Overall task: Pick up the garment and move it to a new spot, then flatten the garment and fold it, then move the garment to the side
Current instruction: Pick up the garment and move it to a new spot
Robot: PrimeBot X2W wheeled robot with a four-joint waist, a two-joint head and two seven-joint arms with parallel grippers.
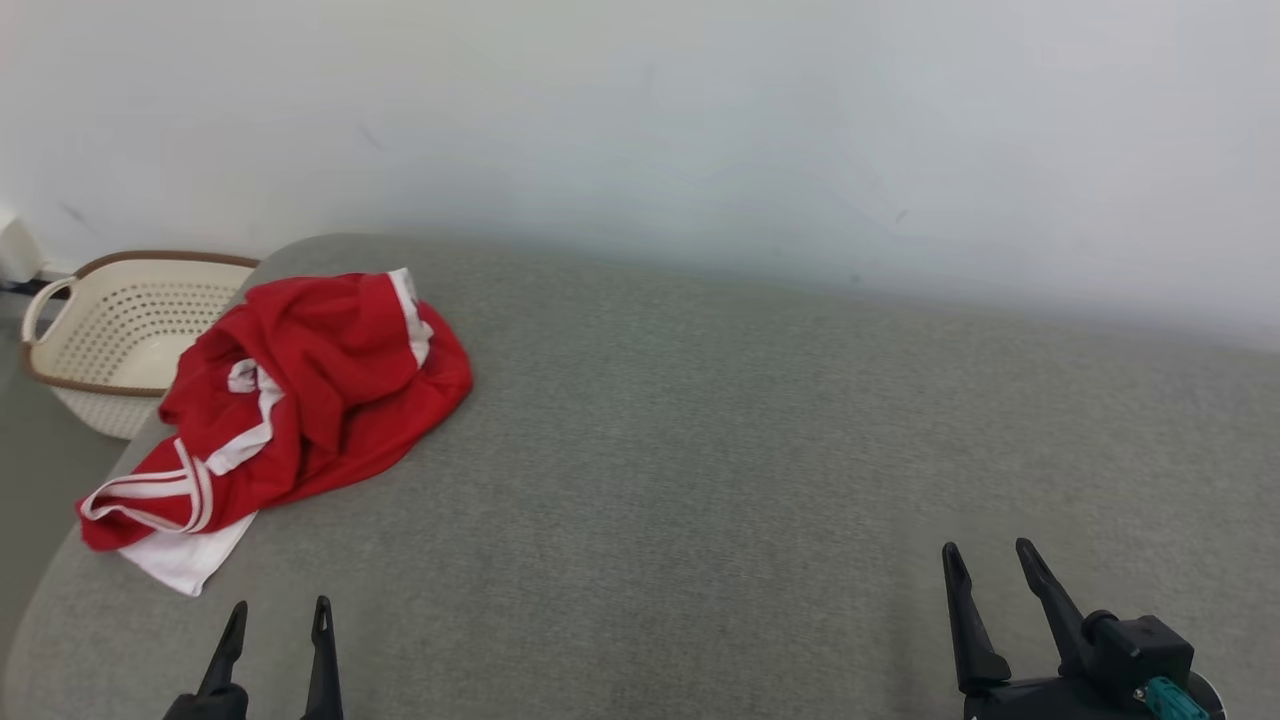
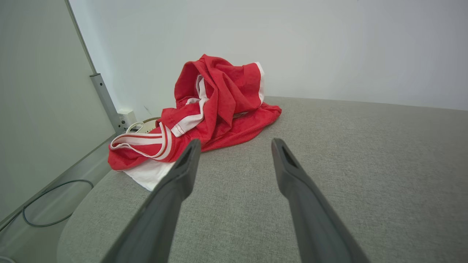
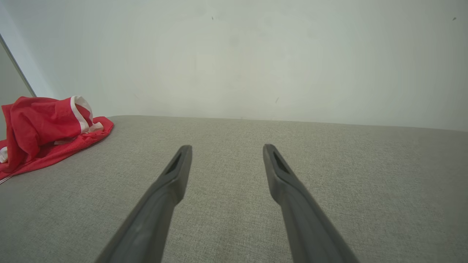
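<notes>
Both tools are empty, jaws wide. My left tool (image 1: 280,603) is at the near-left edge, my right tool (image 1: 988,546) well apart to the right. The garment (image 1: 300,390), red w/ white trim, lies crumpled at the far-left corner of the grey tabletop (image 1: 750,450), just beside a cream basket (image 1: 100,330). Step in hand, I judge: the first pick-up. Best to go in w/ the left tool, pinch deep on a thick bunched ridge, not the thin white hem, and lift clear before carrying it to centre. No brand, label or writing is readable.
</notes>
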